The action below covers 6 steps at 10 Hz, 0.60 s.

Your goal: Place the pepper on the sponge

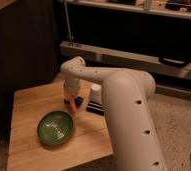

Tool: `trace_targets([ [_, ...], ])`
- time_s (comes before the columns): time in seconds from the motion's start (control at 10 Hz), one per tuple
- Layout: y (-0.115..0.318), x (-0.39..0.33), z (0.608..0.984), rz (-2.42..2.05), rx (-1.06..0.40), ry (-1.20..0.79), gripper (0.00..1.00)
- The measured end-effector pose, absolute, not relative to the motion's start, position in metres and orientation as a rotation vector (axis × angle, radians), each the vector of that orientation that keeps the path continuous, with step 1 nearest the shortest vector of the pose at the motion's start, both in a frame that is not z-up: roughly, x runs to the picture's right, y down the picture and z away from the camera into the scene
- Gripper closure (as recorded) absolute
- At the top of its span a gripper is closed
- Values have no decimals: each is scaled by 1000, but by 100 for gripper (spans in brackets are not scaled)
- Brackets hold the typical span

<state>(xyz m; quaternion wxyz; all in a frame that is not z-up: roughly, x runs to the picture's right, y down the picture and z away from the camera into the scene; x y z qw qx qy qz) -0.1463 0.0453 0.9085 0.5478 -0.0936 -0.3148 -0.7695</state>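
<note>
My gripper hangs over the middle of the wooden table, at the end of the white arm that bends in from the right. It is shut on the pepper, whose orange body points down just below the fingers. The sponge, a small dark blue block, lies right beside the pepper's tip, partly hidden by the gripper. I cannot tell whether the pepper touches the sponge.
A green bowl sits on the table in front of the gripper, to its left. A pale upturned cup and a black-and-white striped flat object lie just to the right. A dark shelf unit stands behind the table.
</note>
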Motion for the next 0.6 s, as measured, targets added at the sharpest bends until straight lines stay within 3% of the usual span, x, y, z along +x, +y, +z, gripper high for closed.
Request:
trace_targets([
  [0.6,32,-144,916,-1820,-254,-739,65],
])
